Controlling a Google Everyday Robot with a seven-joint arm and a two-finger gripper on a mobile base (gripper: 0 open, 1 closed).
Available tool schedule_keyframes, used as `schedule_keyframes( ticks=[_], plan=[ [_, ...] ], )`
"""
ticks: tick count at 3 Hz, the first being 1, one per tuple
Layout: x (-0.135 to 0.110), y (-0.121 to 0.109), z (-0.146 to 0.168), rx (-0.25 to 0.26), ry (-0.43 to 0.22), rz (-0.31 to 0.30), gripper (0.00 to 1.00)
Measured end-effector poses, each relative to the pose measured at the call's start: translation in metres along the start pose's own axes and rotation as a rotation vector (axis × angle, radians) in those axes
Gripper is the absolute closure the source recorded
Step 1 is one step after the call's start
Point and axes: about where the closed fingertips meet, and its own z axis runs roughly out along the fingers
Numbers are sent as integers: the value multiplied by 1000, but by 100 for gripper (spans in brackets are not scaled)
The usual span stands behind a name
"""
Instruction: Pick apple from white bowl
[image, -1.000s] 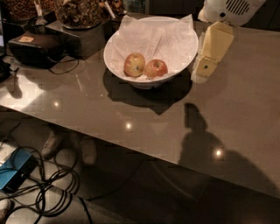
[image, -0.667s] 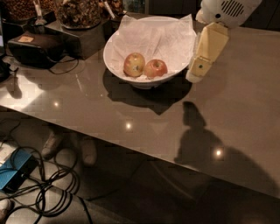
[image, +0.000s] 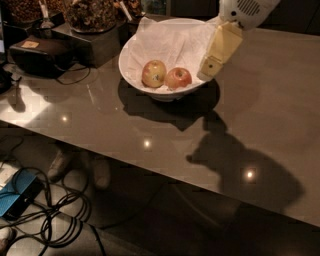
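Pincer (image: 210, 69) has shifted left vs 1 s ago: it was beside the bowl's right edge over the table, now its tip sits at the right rim of the white bowl (image: 135, 75), overlapping the paper lining. Both apples and the bowl are unmoved.

The apple (image: 178, 78): small, round, red-pink skin with a yellowish patch near the top. It lies in the bowl on crinkled white paper (image: 170, 42), right of centre, touching or just beside the paler yellow apple (image: 154, 73) on its left. Pincer tip is just right of the apple; contact not evident.

Arm (image: 245, 10) enters from the upper right of the frame: white rounded housing at the top edge, cream-coloured pincer body angling down and left toward the bowl. The pincer is open, though only 1 cream block reads from this angle. Nothing visibly held.

Bowl sits upper centre on the grey-brown table (image: 270, 115); arm shadow falls lower right. Dark boxes (image: 42, 52) upper left, cables (image: 55, 220) and a blue item (image: 17, 197) on the floor lower left.
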Motion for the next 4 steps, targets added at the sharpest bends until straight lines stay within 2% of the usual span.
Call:
schedule_keyframes(
  ticks=[1,3,4],
  plan=[
    [-12,-18,10,5,-23,54,11],
    [-25,-43,21,15,-19,101,43],
    [-27,-47,41,-3,15,114,35]
  ],
)
